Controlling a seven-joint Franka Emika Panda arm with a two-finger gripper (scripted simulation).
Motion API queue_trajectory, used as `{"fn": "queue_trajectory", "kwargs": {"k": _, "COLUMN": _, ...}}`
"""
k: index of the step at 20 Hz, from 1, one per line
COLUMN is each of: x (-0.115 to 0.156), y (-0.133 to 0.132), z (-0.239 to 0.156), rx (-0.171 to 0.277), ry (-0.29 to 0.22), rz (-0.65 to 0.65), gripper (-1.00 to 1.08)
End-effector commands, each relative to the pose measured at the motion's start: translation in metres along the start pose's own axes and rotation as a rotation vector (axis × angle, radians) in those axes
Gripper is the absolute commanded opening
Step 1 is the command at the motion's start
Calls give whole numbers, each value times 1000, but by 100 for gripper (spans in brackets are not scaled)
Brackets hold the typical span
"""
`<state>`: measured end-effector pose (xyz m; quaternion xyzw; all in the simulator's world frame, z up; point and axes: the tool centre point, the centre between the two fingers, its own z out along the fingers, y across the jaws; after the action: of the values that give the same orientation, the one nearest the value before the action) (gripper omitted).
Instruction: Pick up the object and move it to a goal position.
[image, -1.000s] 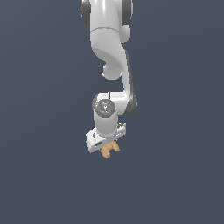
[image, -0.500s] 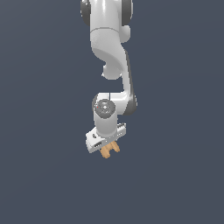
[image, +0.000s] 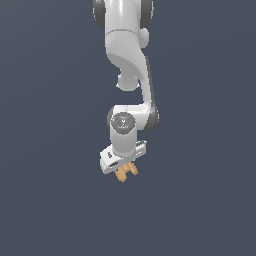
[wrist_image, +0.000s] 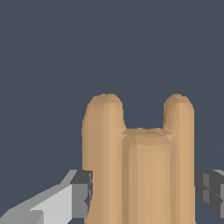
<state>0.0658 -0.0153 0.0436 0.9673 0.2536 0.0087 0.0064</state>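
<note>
- From my seat the pick-up looks done: the arm hangs straight down from the top of the exterior view, wrist pointing downward against plain dark background, and no goal marker shows, so I can't judge how much travel is left.
- The gripper is closed partway, its dark pads pressed to either side of the block.
- The block, tan-orange with two rounded prongs, sits between the fingers, poking out below the white hand.
</note>
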Motion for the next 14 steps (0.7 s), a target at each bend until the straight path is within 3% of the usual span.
{"fn": "queue_trajectory", "kwargs": {"k": 1, "x": 9, "y": -20, "z": 1, "rx": 7, "ry": -4, "rz": -8, "gripper": -100}}
{"fn": "queue_trajectory", "kwargs": {"k": 14, "x": 77, "y": -133, "z": -17, "rx": 15, "ry": -12, "rz": -10, "gripper": -100}}
